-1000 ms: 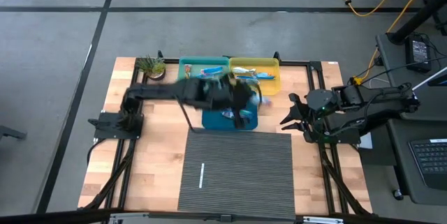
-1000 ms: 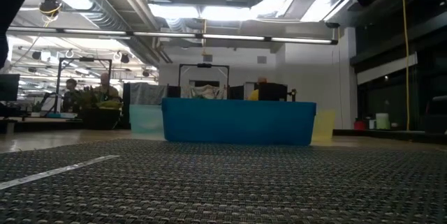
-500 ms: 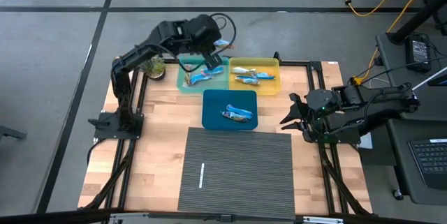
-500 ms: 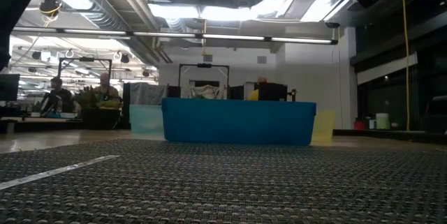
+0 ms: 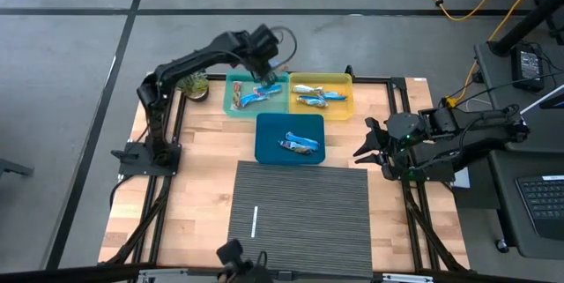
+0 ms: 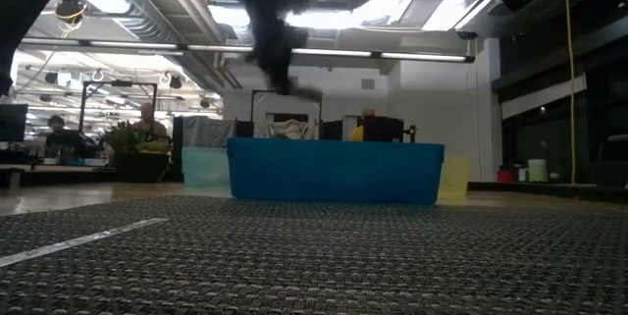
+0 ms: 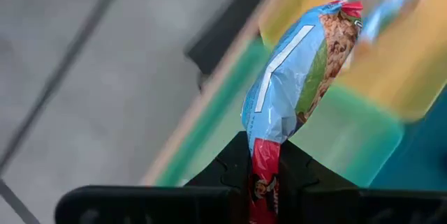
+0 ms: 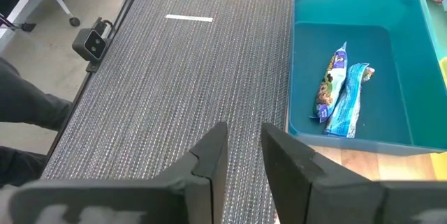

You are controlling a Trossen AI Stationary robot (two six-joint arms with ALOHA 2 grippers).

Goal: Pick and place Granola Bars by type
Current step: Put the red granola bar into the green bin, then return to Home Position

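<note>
The bar [image 7: 297, 77] in the left gripper [image 7: 265, 175] is showing a light blue wrapper with a white stripe, a green patch, a brown granola picture and red ends. The three trays are showing green [image 5: 231, 107], yellow [image 5: 345, 107] and deep blue [image 5: 264, 146]. The mat [image 5: 300, 217] is showing a grey ribbed weave, with a white stick [image 5: 255, 221] on it. The table [image 5: 198, 186] is showing pale wood, and both arms are looking black.

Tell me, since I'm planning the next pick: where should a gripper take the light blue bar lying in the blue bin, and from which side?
Probably from straight above, across its middle. The light blue bar lies flat on the floor of the blue bin, with a darker bar close alongside. The fingers should close across its narrow width, one going down on its free side, away from that bar.
</note>
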